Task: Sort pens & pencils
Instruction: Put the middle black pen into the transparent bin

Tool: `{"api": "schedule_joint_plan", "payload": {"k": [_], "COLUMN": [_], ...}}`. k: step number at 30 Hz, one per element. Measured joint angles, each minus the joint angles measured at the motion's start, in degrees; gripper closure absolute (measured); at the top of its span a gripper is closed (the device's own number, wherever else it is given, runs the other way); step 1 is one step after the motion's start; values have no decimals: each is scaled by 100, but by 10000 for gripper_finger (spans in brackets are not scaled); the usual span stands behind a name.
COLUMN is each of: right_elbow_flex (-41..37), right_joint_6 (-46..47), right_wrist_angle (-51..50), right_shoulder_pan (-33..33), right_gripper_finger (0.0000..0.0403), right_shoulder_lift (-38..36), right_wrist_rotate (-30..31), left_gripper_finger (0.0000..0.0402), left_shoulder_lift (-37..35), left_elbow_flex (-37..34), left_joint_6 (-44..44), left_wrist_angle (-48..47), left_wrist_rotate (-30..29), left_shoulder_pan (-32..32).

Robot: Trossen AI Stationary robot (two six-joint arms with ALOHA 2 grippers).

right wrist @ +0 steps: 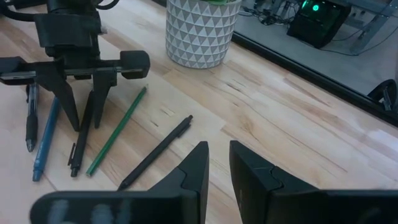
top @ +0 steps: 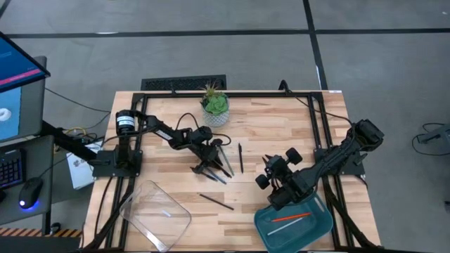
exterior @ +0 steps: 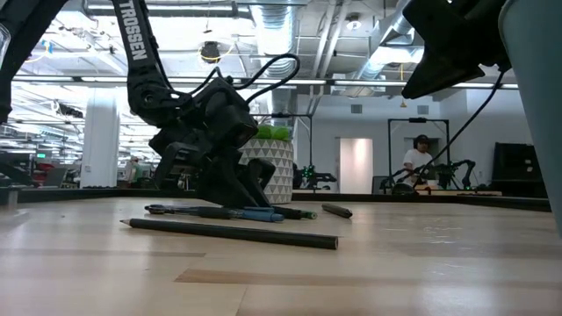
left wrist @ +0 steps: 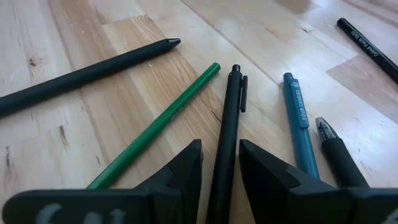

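Observation:
Several pens and a pencil lie fanned on the table's middle: a green pencil (left wrist: 161, 124), a black pen (left wrist: 229, 112), a blue pen (left wrist: 297, 115) and a dark pen (left wrist: 336, 152). My left gripper (left wrist: 221, 146) (right wrist: 87, 124) (top: 209, 160) is open and low over this fan, one finger on each side of the black pen. My right gripper (right wrist: 217, 149) (top: 268, 174) hangs above the table to the right, open by a narrow gap with nothing in it. One black pen (right wrist: 155, 152) lies apart, and a black pencil (top: 216, 202) lies nearer the front. My left gripper slants down from the table's left, its fingers (left wrist: 186, 168) straddling the black pen's barrel (left wrist: 225, 155) and lying along it. The pen lies flat on the table. I cannot tell whether either finger touches it.
At the front right a teal tray (top: 264, 226) holds an orange-red pencil (top: 292, 216) and a white one (top: 288, 223). A clear container (top: 158, 211) stands at the front left. A potted plant (top: 214, 105) sits at the far middle. Black frame rails border the table.

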Motion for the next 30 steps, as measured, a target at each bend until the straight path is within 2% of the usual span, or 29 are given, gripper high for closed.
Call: {"api": "schedule_joint_plan", "payload": {"k": [30], "right_elbow_flex": [0], "right_joint_6": [1], "right_wrist_angle": [3], "right_shoulder_pan": [11], "right_gripper_finger": [316], "right_shoulder_lift": [0], "right_wrist_rotate": [-20], "left_gripper_finger": [310], "left_shoulder_lift": [-4], "left_elbow_flex": [-7], "left_joint_6": [-19], "left_wrist_angle": [-41], "left_wrist_rotate": [-36], "left_shoulder_pan": [2]}}
